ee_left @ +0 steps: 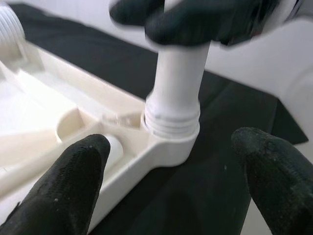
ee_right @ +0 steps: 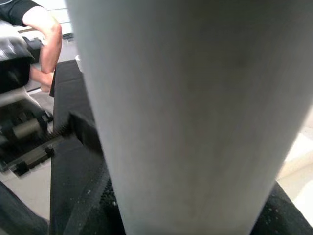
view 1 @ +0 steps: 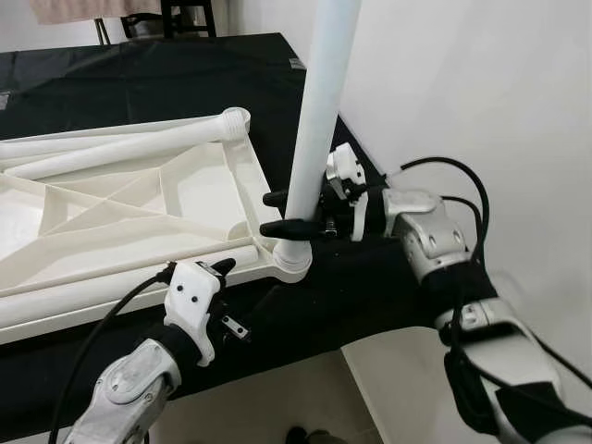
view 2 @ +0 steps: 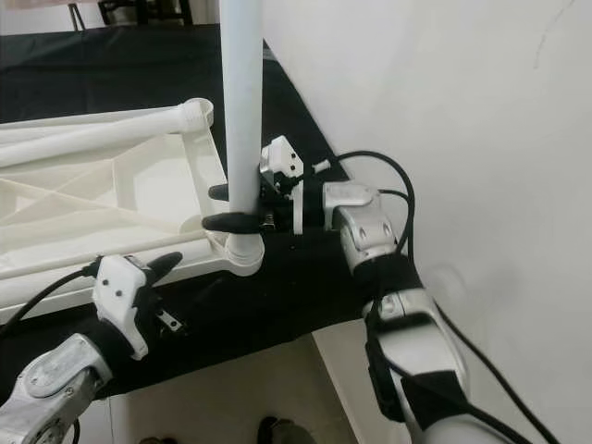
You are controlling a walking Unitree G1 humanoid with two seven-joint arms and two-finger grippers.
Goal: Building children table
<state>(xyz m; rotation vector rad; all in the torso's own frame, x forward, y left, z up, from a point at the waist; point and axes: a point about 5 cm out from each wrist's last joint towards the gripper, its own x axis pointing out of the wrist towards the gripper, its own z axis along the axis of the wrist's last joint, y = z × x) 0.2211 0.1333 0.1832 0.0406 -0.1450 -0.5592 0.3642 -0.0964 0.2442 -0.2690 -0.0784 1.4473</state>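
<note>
- Table top (view 1: 120,199), white plastic, is lying upside down on the black-covered bench (view 1: 185,74), near the wall.
- White leg (view 1: 319,111) is standing upright in the corner socket (view 1: 294,257) nearest the robot.
- Right tool (view 1: 282,213) is pinching the leg just above the socket.
- Left tool (ee_left: 171,196) is hovering near the socket, fingers (ee_left: 63,191) spread, touching nothing.
- More legs (view 1: 120,153) are lying across the table top.

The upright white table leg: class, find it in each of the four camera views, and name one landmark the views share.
Left eye view: upright table leg, right of centre, held by the right gripper.
Right eye view: left of centre.
Left wrist view: upper centre, entering the corner socket.
Right wrist view: close up, across the frame.
Shared landmark: the black-covered bench.
</note>
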